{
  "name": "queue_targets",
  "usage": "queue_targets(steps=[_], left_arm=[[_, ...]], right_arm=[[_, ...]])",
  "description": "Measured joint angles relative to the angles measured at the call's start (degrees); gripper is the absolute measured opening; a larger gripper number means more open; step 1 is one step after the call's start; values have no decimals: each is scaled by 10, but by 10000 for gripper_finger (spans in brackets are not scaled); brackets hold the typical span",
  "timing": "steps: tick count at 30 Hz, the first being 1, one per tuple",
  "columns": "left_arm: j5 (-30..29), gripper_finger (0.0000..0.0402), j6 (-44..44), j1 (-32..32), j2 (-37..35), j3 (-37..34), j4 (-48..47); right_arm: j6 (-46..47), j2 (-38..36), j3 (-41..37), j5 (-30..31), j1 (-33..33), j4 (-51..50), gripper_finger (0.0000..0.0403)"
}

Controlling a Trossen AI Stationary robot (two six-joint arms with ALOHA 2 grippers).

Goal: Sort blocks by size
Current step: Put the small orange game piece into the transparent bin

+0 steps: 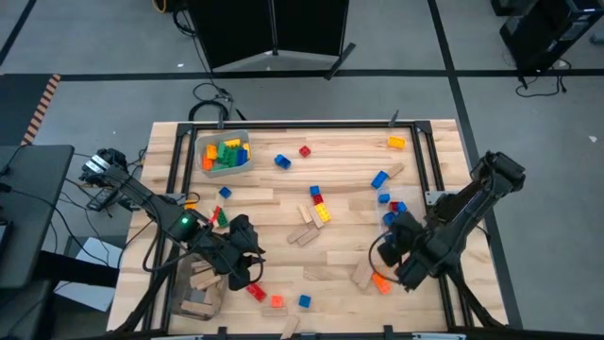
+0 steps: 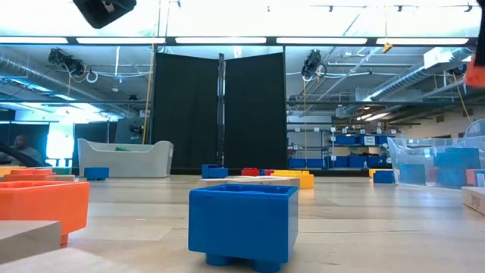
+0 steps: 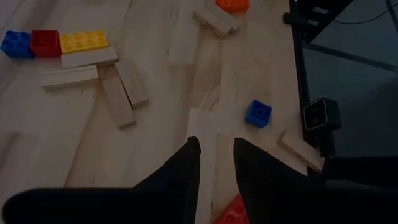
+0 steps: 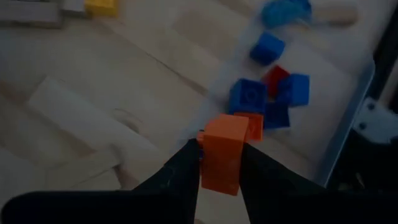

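Right gripper: the right gripper (image 4: 219, 163) is clenched on an orange brick (image 4: 222, 152), which sits between its two dark fingers; in the high view it is at the lower right of the frame (image 1: 404, 269).
Left gripper: the left gripper (image 3: 215, 158) has its fingers parted with nothing between them (only bare wood and a red brick on the table show in the gap); in the high view it is at the lower left (image 1: 243, 269).
Blocks, centre: a loose spread across the wooden surface (image 1: 349, 179), with tan wooden pieces (image 1: 304, 233) beside a red-and-yellow brick group (image 1: 319, 210) in the middle of the frame.
Blocks, right: blue and red bricks (image 4: 268, 93) clustered just beyond the held orange brick.
Blocks, lower edge: a blue brick (image 1: 304, 301) and an orange brick (image 1: 276, 301) near the bottom.
Upper-left bin: a light-grey bin (image 1: 225, 170) holding mixed bricks (image 1: 226, 154).
Lower-left bin: a clear bin (image 1: 176, 295) holding tan wooden pieces (image 1: 200, 281).
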Motion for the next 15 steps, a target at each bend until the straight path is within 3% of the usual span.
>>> queue_targets(steps=[8,15], left_arm=[[0,106,0,0,0,0,34],[9,106,-2,0,0,0,69]], right_arm=[[69,-114,-163,-65,-30,99,117],[106,-176,-233,-120,-59,120,157]])
